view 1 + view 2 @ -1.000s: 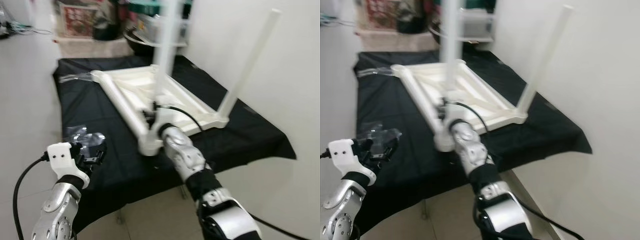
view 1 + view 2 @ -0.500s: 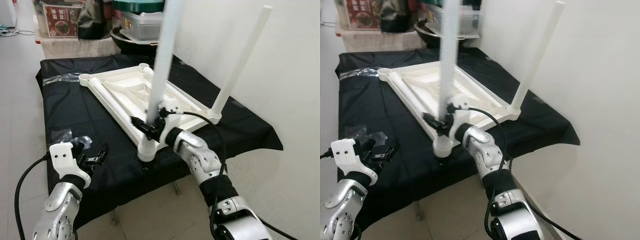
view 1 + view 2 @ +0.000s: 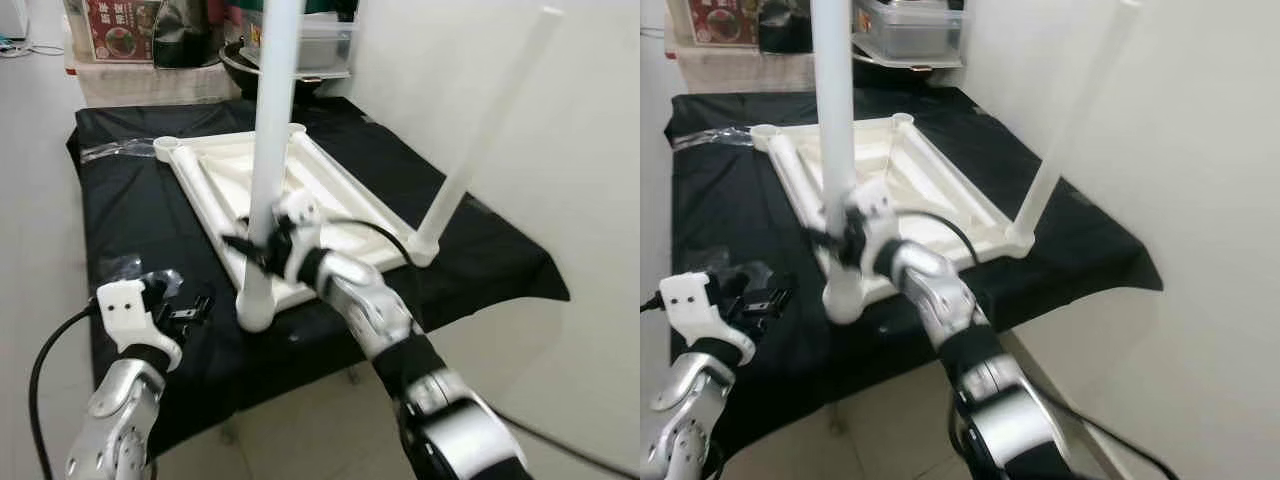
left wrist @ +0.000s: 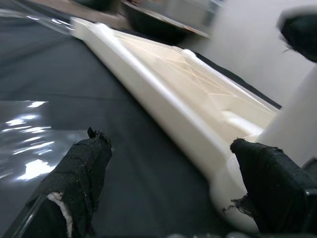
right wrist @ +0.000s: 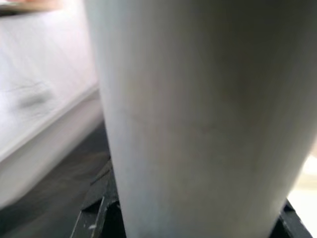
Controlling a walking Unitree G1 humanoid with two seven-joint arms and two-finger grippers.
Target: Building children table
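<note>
One white table leg upright, long axis vertical, clamped in right end effector; left end effector wide.

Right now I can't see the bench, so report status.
Right gripper shut on near table leg, upright in corner socket. Left gripper open, idle beside tabletop. Plastic wrap nearby.

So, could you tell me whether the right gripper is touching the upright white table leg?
Touching. In the left eye view the right gripper is clamped around the near leg, and the right wrist view shows the leg between its fingers.
</note>
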